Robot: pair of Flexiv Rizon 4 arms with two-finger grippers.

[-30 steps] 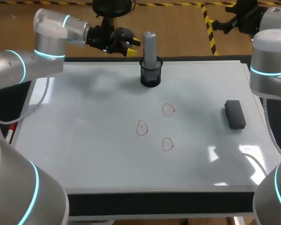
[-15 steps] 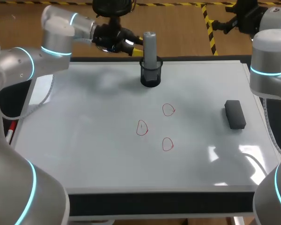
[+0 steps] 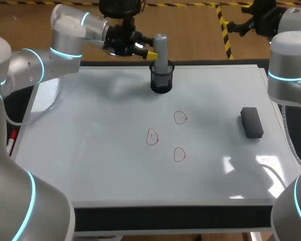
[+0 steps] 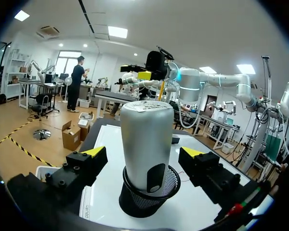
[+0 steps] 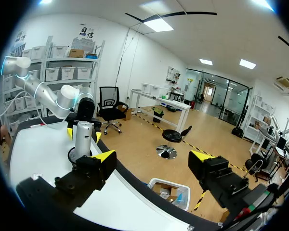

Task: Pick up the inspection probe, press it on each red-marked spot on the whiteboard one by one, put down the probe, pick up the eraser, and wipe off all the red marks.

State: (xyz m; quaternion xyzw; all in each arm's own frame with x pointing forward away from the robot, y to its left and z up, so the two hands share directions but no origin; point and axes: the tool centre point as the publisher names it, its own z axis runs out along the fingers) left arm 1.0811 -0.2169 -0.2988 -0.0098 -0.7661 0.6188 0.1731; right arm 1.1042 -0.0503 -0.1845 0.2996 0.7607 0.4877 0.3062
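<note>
Concealed portions
Lower end of probe [image 4: 147, 139] was hidden inside mesh holder [image 4: 135, 204]; in left wrist view, probe covered most of eraser [image 4: 176, 140].

The smooth grey cylindrical inspection probe [image 3: 160, 47] is showing a dark oval patch low on its side. The cup [image 3: 161, 83] under it is showing black wire mesh. The glossy white whiteboard [image 3: 90, 150] is carrying 3 thin red hand-drawn loops [image 3: 180, 118] and faint grey smears, and its frame is showing light silver. The rectangular eraser block [image 3: 251, 122] is showing matte black. The black left gripper [image 3: 146, 50] and black right gripper [image 5: 151, 156] are wearing bright yellow tips. The silver-white left arm [image 3: 35, 65] and right arm [image 3: 291, 60] are glowing with cyan rings.
</note>
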